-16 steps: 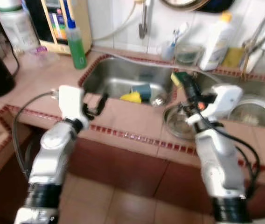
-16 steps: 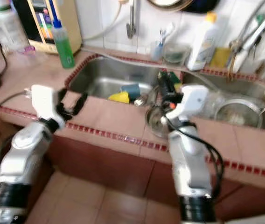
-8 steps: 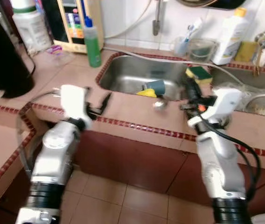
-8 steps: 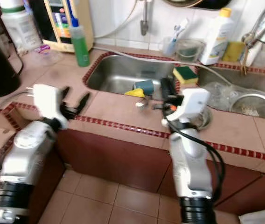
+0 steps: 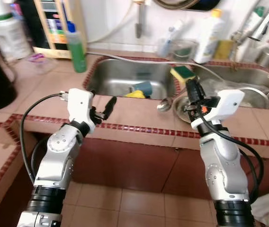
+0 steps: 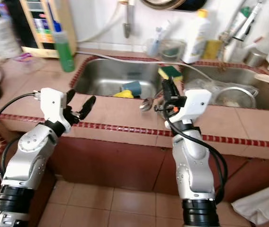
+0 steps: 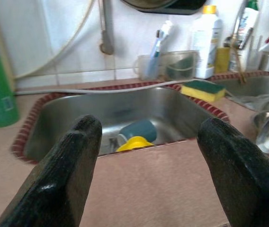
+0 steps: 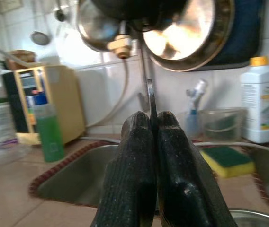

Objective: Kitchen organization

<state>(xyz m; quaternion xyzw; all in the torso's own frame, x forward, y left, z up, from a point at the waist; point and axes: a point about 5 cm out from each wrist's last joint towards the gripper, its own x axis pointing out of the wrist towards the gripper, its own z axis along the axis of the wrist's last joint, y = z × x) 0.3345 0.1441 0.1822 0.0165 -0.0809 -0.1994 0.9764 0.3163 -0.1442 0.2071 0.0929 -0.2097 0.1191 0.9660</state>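
Counter | ladle by sink | left gripper spread | right gripper pinching ladle handle

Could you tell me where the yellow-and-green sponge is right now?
The sponge sits on the tiled ledge between the two sink basins, just beyond the right gripper.

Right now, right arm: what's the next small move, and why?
Probably raise the right gripper a little. It is shut on the thin handle of the ladle, whose scoop hangs above the counter between the sink and a steel bowl. Lifting first should clear both. The left gripper is open, idle.
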